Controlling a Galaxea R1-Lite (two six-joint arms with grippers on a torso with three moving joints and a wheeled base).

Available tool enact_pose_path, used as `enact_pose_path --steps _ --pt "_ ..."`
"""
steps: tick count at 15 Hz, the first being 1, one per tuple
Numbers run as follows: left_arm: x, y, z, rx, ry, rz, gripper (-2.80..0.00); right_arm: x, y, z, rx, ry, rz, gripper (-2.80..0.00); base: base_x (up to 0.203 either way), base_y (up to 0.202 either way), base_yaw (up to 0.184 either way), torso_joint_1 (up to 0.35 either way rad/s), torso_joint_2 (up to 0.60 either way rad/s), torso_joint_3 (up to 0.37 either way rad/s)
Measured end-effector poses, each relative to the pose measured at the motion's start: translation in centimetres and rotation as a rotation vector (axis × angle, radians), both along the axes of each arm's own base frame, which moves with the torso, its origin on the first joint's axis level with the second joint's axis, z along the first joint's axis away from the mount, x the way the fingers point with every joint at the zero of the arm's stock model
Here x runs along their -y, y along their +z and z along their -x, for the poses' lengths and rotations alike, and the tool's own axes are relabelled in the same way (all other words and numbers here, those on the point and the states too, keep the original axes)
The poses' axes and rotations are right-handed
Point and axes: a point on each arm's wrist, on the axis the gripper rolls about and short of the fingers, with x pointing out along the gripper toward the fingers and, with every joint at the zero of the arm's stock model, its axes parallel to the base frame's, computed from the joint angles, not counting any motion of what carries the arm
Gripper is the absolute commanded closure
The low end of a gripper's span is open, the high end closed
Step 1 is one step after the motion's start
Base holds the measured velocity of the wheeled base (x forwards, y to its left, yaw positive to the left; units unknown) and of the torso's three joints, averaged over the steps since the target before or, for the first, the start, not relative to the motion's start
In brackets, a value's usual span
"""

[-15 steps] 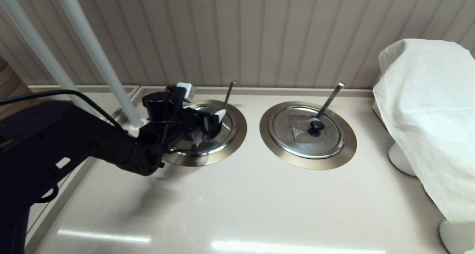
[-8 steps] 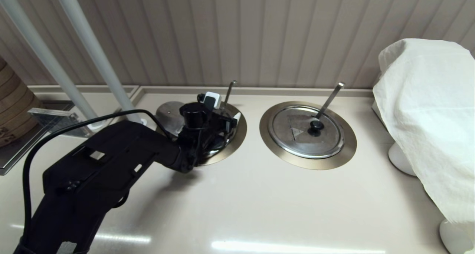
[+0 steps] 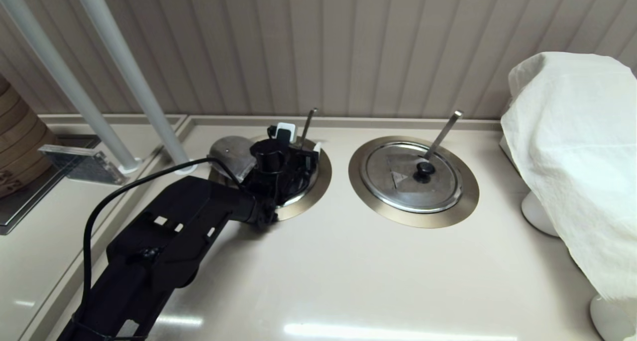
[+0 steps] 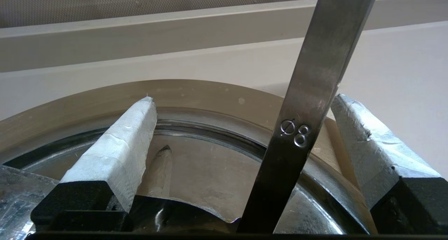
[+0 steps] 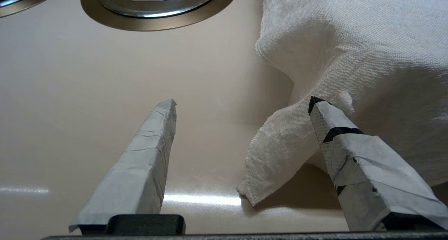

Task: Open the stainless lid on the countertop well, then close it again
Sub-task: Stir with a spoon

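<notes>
The countertop well [image 3: 321, 179] is the left one of two, with a bronze ring [image 4: 210, 93]. The stainless lid [image 3: 230, 157] is off its seat and tilted up at the well's left side, dull underside showing; a scratched part of it [image 4: 14, 198] lies beside my left finger. My left gripper [image 3: 300, 139] hangs over the well's far part, open [image 4: 243, 100]. The utensil rod [image 3: 307, 124], stamped Ø8 [image 4: 308, 103], rises between the fingers close to one of them, unclamped. The lid's knob is hidden. My right gripper [image 5: 241, 103] is open low over the counter, out of the head view.
The twin lid [image 3: 398, 181] with a black knob and flat handle [image 3: 443, 129] covers the right well [image 5: 157, 22]. A white cloth [image 3: 572, 147] drapes something at the right; its corner [image 5: 280, 156] hangs between my right fingers. White poles [image 3: 124, 67] stand at the back left.
A second ago my left gripper was at the knob with the lid flat on the well. Now the lid stands tilted at the left and the gripper sits farther back, round the rod.
</notes>
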Motion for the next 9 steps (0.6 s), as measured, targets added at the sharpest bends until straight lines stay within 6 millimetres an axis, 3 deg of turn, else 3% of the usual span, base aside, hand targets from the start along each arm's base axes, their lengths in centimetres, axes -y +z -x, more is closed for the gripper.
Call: enact_pose_path --steps 3,4,9 --pt "0.1 0.08 -0.27 0.011 0.008 0.007 -2.8 0.0 0.0 0.0 0.0 0.0 0.0 -2.8 0.0 0.0 0.0 0.0 0.0 0.0" --pt "0.1 0.06 -0.33 0.012 0.02 0.009 0.0 0.0 0.0 0.0 0.0 0.0 0.0 -2.8 0.0 0.0 0.0 0.0 0.0 0.0" --pt "0.1 0.3 -0.42 0.02 0.025 0.015 0.0 0.0 0.0 0.0 0.0 0.0 0.0 -2.8 0.0 0.0 0.0 0.0 0.0 0.0"
